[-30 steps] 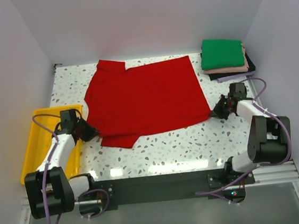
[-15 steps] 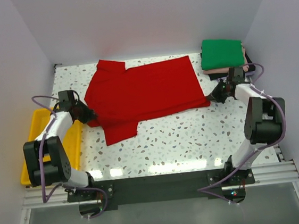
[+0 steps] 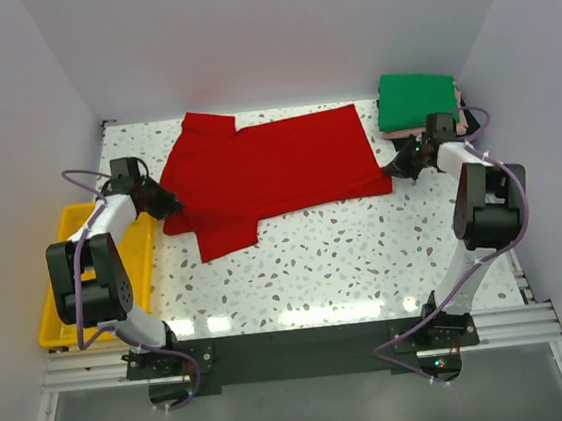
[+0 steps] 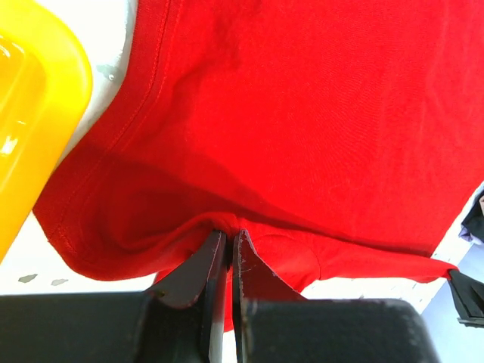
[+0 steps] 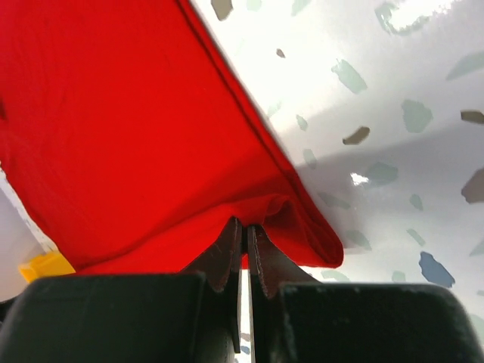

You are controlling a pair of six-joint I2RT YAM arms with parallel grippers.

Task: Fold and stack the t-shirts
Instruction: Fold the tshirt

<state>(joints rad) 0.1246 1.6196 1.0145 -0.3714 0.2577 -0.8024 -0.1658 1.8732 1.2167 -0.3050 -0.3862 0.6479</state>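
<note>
- No writing, brand, number or sign can be read in any view.
- The red t-shirt (image 3: 277, 171), the folded t-shirts (image 3: 416, 101) at far right and the yellow tray (image 3: 142, 267) at near left look plain.

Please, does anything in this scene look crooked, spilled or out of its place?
Nothing looks spilled or damaged. The red t-shirt lies slanted, and one sleeve sticks out toward the near edge, beyond the rest of the cloth. The left end effector and the right end effector each pinch its edge.
</note>
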